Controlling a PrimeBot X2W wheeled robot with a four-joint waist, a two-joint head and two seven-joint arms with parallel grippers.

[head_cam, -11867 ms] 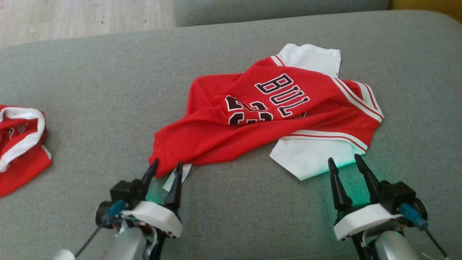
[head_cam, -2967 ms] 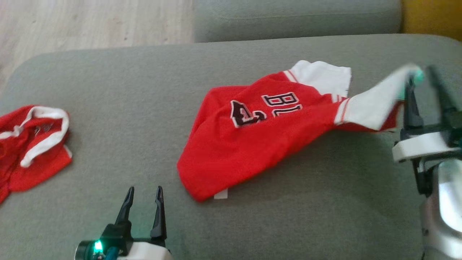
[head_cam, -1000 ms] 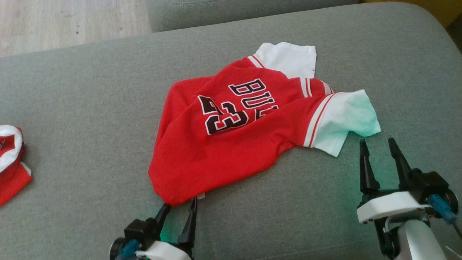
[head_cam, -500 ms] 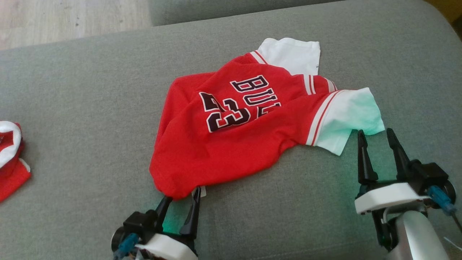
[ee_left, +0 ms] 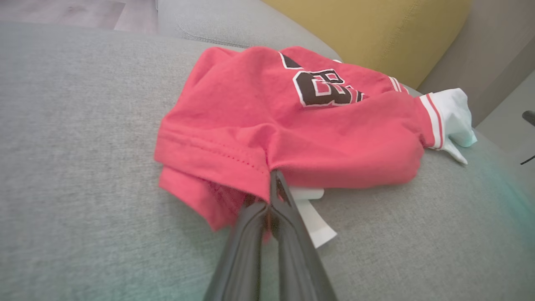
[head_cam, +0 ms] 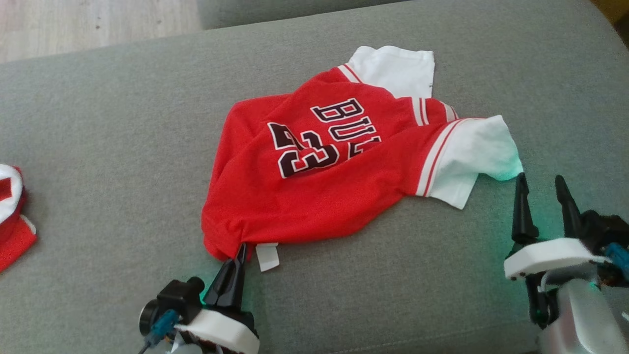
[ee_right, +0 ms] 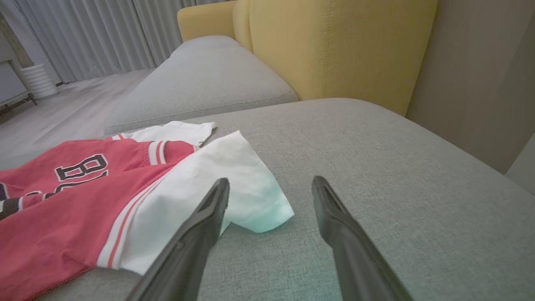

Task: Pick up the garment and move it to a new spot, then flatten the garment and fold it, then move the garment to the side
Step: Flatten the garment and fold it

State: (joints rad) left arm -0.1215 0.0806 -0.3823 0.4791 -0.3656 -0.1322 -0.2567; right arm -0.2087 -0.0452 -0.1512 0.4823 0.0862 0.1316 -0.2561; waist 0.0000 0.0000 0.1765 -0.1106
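- Snapped together just now: left tool (head_cam: 240, 251), pinching the near hem corner of the red Bulls jersey (head_cam: 314, 196).
- Still spread, just beside the white sleeve (head_cam: 471, 157): right tool (head_cam: 540, 184).
- Rumpled mid sofa cushion (head_cam: 123, 123); likely set for a flattening pull.

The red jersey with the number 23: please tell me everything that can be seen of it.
The red jersey looks like knit cloth with a white far sleeve and near sleeve, striped red-and-white trim, and black lettering "BU" and "23" outlined in white. It lies crumpled on the grey cushion, a white tag showing at its near hem. The left gripper is shut on that hem corner. The open right gripper stands by the near sleeve; whether they touch cannot be told.
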